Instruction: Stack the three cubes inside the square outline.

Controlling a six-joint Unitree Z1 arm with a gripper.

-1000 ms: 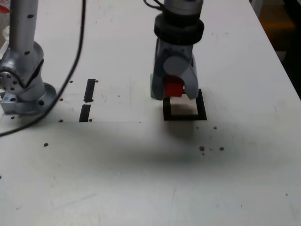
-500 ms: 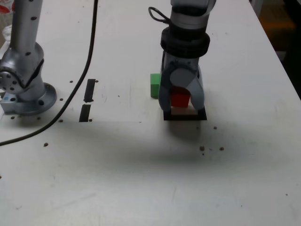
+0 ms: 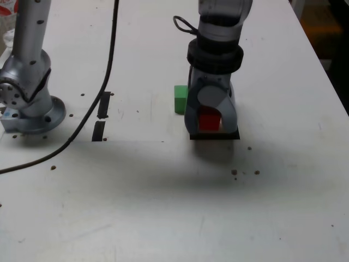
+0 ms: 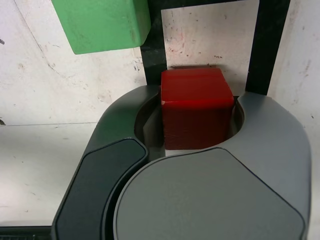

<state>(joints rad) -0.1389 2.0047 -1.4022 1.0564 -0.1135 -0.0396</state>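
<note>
- Table (image 3: 163,207): white, matte top that fills nearly the whole exterior view; surface worn, with faint scuffs and grey smudges.
- Dark specks (image 3: 245,172): small brown crumbs scattered on the top, a cluster at about 4 o'clock from centre, single ones at 9 o'clock and towards 11 o'clock.
- Tape strips (image 3: 101,116): two short black strips, end to end, at 9 o'clock from centre.
- Table edge: runs diagonally down the 2 to 3 o'clock side.
- Floor (image 3: 334,33): dark beyond that edge, with an orange-brown patch at 2 o'clock; detail too dim to tell.
- Light: even and soft, from overhead; one broad, faint shadow across the middle of the top.
</note>
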